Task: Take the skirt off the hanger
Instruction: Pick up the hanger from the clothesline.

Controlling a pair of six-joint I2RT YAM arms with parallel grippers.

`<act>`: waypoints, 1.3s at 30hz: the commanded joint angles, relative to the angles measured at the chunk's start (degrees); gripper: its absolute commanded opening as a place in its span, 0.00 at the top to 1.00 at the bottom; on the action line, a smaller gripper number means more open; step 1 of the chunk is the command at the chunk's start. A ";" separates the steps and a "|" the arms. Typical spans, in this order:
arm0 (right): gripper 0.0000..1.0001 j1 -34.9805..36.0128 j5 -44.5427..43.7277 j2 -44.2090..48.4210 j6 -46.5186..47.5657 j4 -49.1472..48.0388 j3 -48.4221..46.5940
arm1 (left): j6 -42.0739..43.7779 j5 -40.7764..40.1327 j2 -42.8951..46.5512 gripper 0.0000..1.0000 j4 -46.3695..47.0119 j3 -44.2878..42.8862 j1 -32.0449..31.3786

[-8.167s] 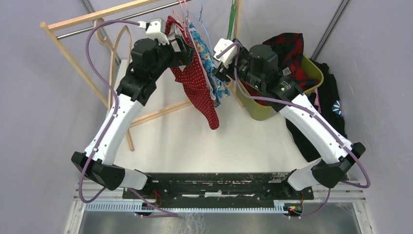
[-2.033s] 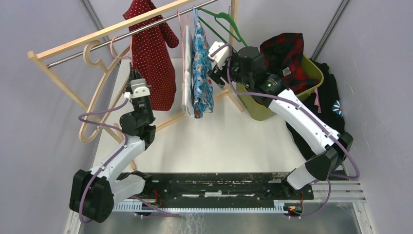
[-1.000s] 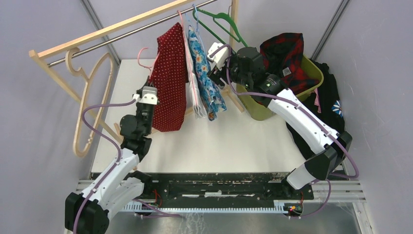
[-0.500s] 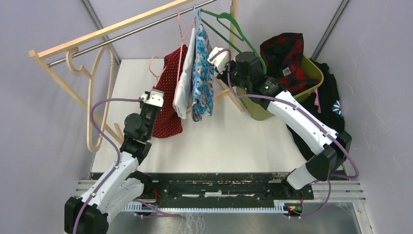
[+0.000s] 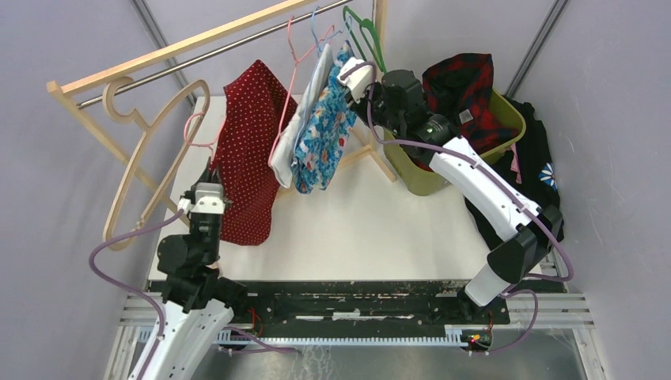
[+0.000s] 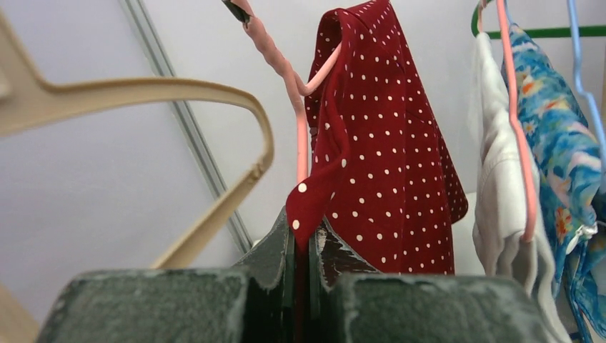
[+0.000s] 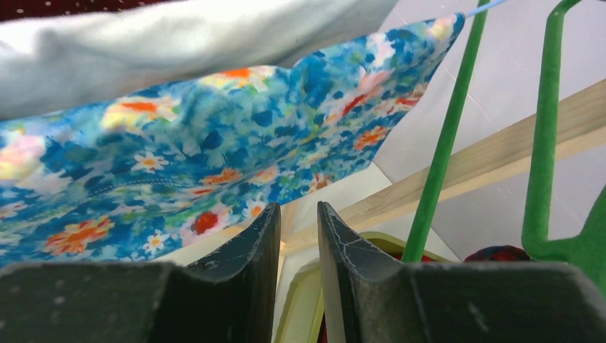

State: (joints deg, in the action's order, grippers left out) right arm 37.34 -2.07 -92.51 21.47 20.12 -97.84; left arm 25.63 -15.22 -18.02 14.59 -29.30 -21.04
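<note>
Farthest left, a pale wooden hanger [image 5: 150, 150] hangs tilted from the wooden rack [image 5: 182, 49]; just right of it the left gripper [image 6: 304, 239] points upward, jaws pinched tight on a fold at the left edge of the red dotted skirt [image 5: 247, 150]; red fabric fills the gap between the pads. Skirt hangs above the left part of the white table [image 5: 380, 229], draped on a pink hanger [image 6: 286, 71] whose neck shows at its left shoulder; that hook is off the rail. Next right, a white garment [image 5: 305, 119] on a second pink hanger [image 5: 290, 79], touching a blue floral garment [image 5: 323, 131]; both hang slanted toward the left. Right gripper [image 7: 299, 236] sits close beside the upper part of the floral garment, jaws parted by a narrow slot, nothing between them; whether the fingers [image 7: 246, 250] touch the cloth cannot be told. Green hanger [image 7: 443, 136] just beside it to the right; beyond, a green bin [image 5: 431, 178] with plaid cloth [image 5: 467, 79] heaped in it.
</note>
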 commanded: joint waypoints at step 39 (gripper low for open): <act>0.99 1.65 22.58 -24.78 -23.20 1.90 7.41 | 7.82 2.31 -9.01 0.97 -1.36 -16.73 -0.14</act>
State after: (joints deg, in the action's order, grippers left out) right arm 39.00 18.31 -113.78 1.04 24.99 -85.73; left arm 30.06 -11.97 -26.76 6.50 -41.95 -21.04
